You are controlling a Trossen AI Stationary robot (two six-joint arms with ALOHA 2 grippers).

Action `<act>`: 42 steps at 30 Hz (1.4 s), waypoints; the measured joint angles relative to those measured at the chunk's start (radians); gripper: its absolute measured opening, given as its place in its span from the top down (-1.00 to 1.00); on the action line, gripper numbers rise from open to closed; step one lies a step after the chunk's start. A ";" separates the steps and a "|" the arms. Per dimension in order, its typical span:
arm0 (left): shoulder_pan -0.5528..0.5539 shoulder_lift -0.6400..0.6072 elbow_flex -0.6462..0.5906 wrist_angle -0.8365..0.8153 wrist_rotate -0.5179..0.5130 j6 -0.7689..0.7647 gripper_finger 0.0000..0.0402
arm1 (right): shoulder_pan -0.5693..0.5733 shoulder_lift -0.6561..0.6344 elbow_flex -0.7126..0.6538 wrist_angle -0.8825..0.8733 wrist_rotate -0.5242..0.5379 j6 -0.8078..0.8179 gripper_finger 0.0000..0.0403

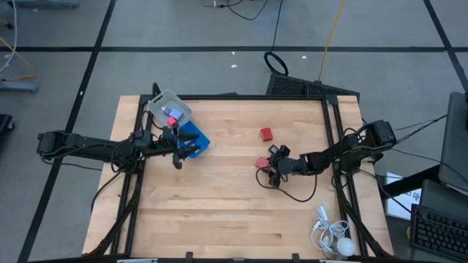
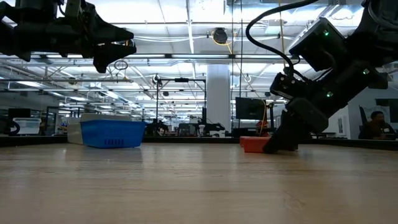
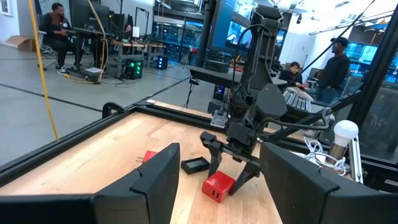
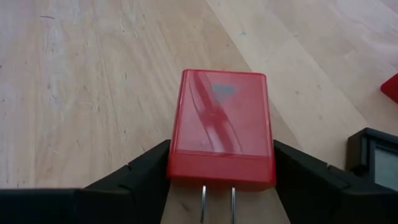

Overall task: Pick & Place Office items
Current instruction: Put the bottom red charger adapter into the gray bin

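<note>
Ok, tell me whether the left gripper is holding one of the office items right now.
No: the left gripper is up in the air with its fingers apart and nothing between them; the red block seen through the gap lies on the table at the right gripper.

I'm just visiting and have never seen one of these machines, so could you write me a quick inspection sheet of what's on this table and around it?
Surface: pale wooden table in a black frame.
Job's things: red block between the right claw's fingers, two metal prongs toward the camera; second red block lying apart; dark rectangular piece nearby.
Clutter: blue tray and clear plastic box with small items inside; white corded gadget at the table's corner.
Grippers: right claw down at the table, fingers at the red block's sides; left claw open, raised beside the tray.
Cables: black cable trailing from the right arm.
Surroundings: people at desks with monitors beyond.
</note>
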 joint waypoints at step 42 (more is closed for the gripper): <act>0.000 0.000 0.000 0.000 0.000 0.000 -0.12 | 0.000 0.001 -0.001 0.125 0.051 -0.128 -0.10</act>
